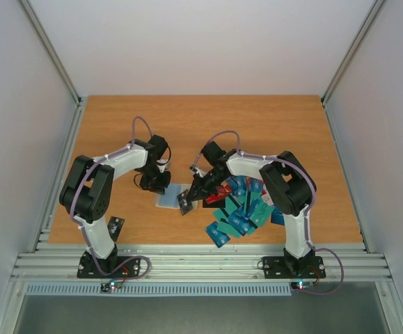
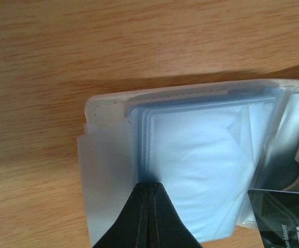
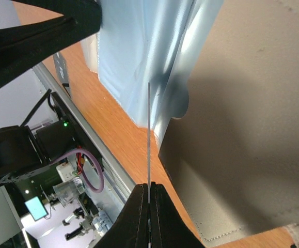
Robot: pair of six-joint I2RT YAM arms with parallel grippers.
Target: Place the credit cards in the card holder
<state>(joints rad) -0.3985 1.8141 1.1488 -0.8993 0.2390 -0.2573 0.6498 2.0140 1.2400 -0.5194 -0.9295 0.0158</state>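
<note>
The small cream-beige rectangular card holder (image 1: pixel 168 197) lies opened out flat on the orange-brown wooden table (image 1: pixel 257 125), near the front edge and between the two arms. Its greyish clear sleeves (image 2: pixel 201 155) face upward. Just to its right, under the right arm, a loose heap of thin plastic credit cards (image 1: pixel 239 209), mostly teal and blue with some red, is fanned across the wood. Plain white walls (image 1: pixel 20 104) enclose the table on three sides, and ribbed metal rails (image 1: pixel 201 264) run along its near edge, where the arm bases are bolted. The left pincer (image 2: pixel 149 187) has its black fingers pressed together at the edge of the sleeve stack. Whether it pinches a sleeve or only bears down on it is hard to tell from this close view. The right pincer (image 3: pixel 149 187) is clamped on a single black card (image 3: pixel 149 129), which the right wrist view shows edge-on as a thin line. This card juts straight out from the fingertips, its long side facing the sleeves, and its far side reaches their open edge. From above, the card holder's opened spread runs roughly left to right, with the black card tilted at its right end.
</note>
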